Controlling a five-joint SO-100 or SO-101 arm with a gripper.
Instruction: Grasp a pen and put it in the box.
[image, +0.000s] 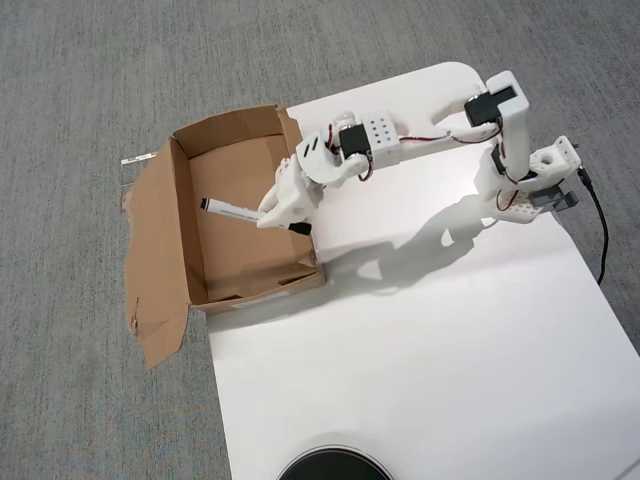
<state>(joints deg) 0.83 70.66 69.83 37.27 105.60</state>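
Pen and box sit together in the upper left of the overhead view. That pen (232, 211), a slim white marker with a dark cap at one end and a small black tip at the other, lies nearly level over the inside of the box, its left end toward the box's left wall and its right end near the right wall. The white two-finger jaws (272, 217) are clamped on the pen toward its right end, with the dark cap poking out just past them. Whether the pen touches the box floor cannot be told from above.

The box (184, 215) is a shallow rectangular brown cardboard carton with ragged flaps; one torn flap spreads flat to the left above the grey carpet floor (80, 80). Its right wall stands on the white rectangular surface (420, 360).

A white arm (400, 140) with black motors and red wires reaches from its base in the upper right of the frame leftward across the surface to the box. A black cable (600, 235) runs down the right side of the surface. A round black object (332, 466) shows partly at the bottom edge.
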